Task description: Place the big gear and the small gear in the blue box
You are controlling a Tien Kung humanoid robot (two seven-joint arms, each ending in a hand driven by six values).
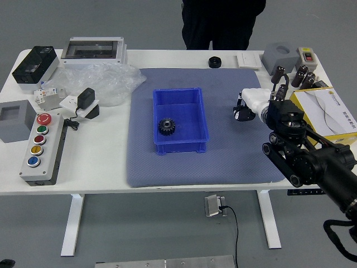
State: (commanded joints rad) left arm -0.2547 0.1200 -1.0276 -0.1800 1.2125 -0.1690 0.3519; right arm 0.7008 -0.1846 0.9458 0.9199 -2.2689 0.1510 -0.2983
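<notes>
Sitting boxed, left of hand (244, 112), apparently a gear (167, 127).

the robot's right arm (304, 167) is black, with rounded joints and a looping black cable (330, 237). its hand (281, 114) has a white covering (256, 100).

looks bright and evenly lit over the white table (95, 167), dimmer on the grey floor (150, 229). shows pale glints on the clear plastic (109, 84) and soft shading inside the blue box (181, 148). loses detail in the black clothing (220, 22). appears mostly sharp; cannot place the light source.
</notes>
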